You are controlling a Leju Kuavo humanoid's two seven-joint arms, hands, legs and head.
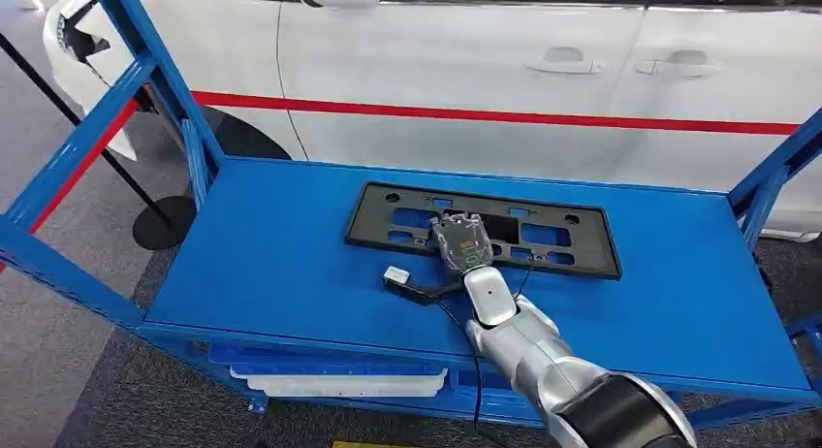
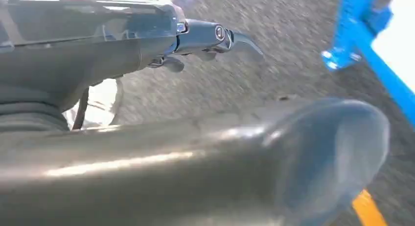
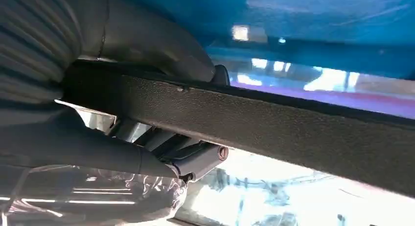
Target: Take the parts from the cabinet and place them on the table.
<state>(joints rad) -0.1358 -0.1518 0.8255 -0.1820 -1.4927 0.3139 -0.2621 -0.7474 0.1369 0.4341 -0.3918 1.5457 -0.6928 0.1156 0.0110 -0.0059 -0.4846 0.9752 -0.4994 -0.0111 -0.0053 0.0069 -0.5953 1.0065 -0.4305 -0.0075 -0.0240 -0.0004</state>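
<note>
The right hand (image 1: 461,242) grips the flat black rectangular plastic plate holder (image 1: 543,237) just above the blue metal shelf (image 1: 271,264); the left hand (image 2: 205,37) hangs, fingers apart, holding nothing.

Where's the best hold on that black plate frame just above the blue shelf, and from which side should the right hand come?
Take the black plate frame by its near long rail, coming from the robot's side. It is held up off the shelf, and its cutouts leave thin bars that fingers can wrap. The right hand already closes around such a bar in the right wrist view.
</note>
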